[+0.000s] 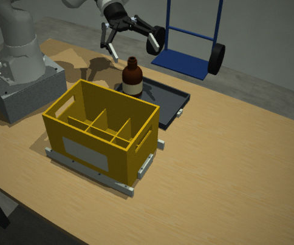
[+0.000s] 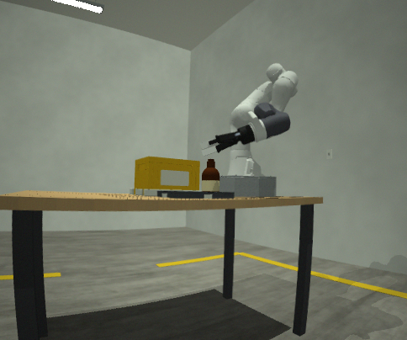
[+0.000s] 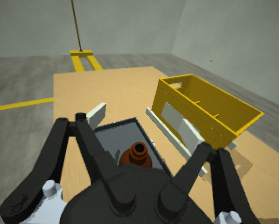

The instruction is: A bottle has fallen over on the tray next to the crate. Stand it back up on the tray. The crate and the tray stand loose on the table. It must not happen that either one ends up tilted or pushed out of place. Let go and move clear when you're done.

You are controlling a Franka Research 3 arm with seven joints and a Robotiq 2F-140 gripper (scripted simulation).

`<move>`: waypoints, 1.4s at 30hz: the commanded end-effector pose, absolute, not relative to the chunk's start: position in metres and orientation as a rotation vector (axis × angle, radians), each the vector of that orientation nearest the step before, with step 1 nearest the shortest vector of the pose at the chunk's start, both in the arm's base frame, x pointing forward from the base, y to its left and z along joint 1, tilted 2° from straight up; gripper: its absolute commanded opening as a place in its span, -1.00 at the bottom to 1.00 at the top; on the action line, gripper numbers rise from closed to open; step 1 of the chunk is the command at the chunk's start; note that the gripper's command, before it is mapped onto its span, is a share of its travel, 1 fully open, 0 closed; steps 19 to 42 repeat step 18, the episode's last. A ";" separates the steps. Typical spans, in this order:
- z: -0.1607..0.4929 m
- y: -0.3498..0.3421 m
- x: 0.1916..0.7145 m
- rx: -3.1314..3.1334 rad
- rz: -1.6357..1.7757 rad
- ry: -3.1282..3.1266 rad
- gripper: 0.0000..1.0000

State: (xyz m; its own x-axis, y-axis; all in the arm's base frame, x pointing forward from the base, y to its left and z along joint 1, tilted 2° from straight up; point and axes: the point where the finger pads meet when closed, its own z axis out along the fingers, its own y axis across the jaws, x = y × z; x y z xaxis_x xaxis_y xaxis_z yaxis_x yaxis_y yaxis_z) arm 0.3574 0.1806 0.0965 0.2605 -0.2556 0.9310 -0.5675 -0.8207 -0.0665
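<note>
In the top view, the yellow bottle crate (image 1: 87, 157) (image 2: 145, 173) (image 3: 175, 112) fills the centre-left, the dark tray (image 1: 174, 91) (image 2: 225, 194) (image 3: 124, 125) lies behind it near upper centre, and the brown bottle (image 1: 132, 79) (image 2: 210, 174) (image 3: 140, 157) stands upright on that tray. My claw (image 1: 135, 54) (image 2: 208, 149) (image 3: 143, 117) is spread wide, pinching nothing, above the bottle; were I to dip or swing sideways while withdrawing, a fingertip could catch the neck and topple it. The top view shows the crate's dividers, which the exterior view hides, while my wrist view looks onto the bottle's mouth.
</note>
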 end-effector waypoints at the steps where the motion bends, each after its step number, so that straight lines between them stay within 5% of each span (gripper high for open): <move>1: 0.108 0.178 0.357 2.243 1.575 -0.722 1.00; 42: 0.135 0.177 0.357 2.243 1.575 -0.722 1.00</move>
